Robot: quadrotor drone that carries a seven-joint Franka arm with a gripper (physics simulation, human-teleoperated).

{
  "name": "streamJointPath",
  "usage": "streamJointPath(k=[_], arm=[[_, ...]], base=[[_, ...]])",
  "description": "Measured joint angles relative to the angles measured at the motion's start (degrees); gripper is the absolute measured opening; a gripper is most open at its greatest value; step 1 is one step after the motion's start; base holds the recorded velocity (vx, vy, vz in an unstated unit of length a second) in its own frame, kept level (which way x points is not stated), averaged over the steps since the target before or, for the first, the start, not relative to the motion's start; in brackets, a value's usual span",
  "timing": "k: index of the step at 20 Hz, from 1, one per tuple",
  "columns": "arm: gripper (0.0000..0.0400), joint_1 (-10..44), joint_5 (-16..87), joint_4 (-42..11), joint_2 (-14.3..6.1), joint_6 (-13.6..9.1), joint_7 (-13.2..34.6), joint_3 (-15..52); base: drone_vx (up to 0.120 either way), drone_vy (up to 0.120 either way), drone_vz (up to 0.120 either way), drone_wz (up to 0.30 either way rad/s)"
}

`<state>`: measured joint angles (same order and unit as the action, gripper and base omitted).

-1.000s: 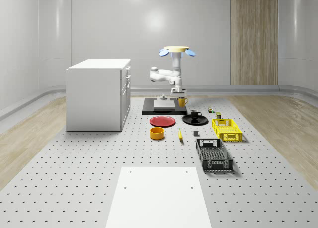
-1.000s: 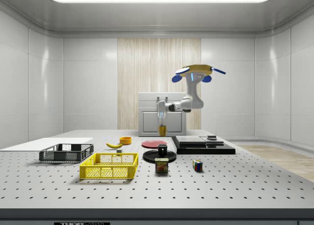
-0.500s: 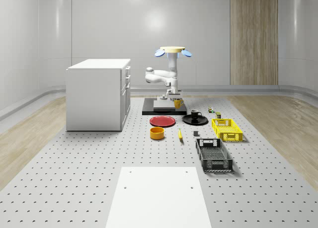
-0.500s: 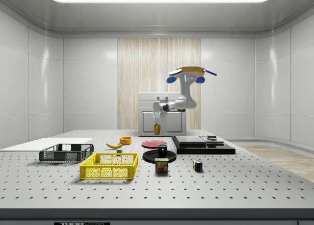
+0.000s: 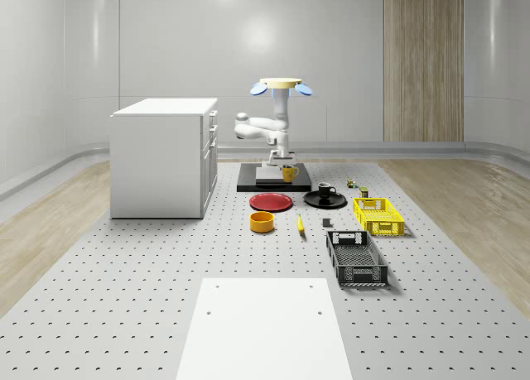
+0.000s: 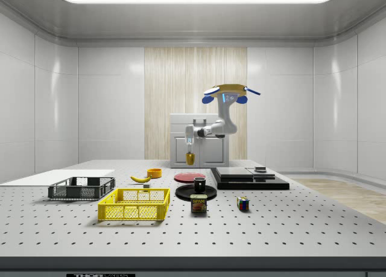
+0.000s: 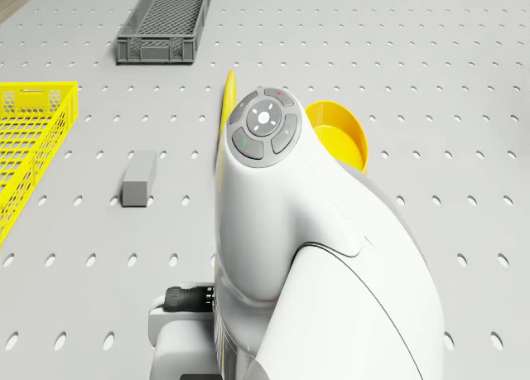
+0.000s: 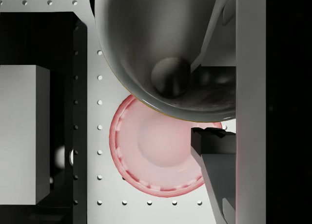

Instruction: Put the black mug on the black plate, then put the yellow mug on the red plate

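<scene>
— What sits on the table (image 5: 124, 256)?
— A red plate (image 5: 271, 202), a black plate (image 5: 325, 200), an orange bowl (image 5: 262, 222), a banana (image 5: 300, 223), two baskets, a white cabinet (image 5: 163, 156).

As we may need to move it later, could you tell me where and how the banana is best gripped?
Grip the banana at its middle, coming straight down and closing across its narrow width. It lies flat on the table, long and thin, so only its top and sides are free. The bowl and grey block flank it with gaps, so there is probably room.
</scene>
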<state>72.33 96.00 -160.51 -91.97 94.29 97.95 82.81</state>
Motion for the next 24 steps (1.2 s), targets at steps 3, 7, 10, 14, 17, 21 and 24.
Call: streamJointPath(k=[3, 7, 10, 14, 17, 21, 24], arm=[[0.011, 0.0, 0.0, 0.0, 0.0, 0.0, 0.0, 0.0], [0.011, 0.0, 0.0, 0.0, 0.0, 0.0, 0.0, 0.0], [0.011, 0.0, 0.0, 0.0, 0.0, 0.0, 0.0, 0.0], [0.011, 0.0, 0.0, 0.0, 0.0, 0.0, 0.0, 0.0], [0.011, 0.0, 0.0, 0.0, 0.0, 0.0, 0.0, 0.0], [0.011, 0.1, 0.4, 0.1, 0.0, 0.2, 0.0, -0.5], [0.011, 0.3, 2.1, 0.3, 0.0, 0.8, 0.1, -2.2]], base=[[0.0, -0.12, -0.12, 0.0], [0.0, -0.12, -0.12, 0.0], [0.0, -0.12, -0.107, 0.0], [0.0, -0.12, 0.0, 0.0], [0.0, -0.12, 0.0, 0.0], [0.0, -0.06, 0.0, 0.0], [0.0, 0.0, 0.0, 0.0]])
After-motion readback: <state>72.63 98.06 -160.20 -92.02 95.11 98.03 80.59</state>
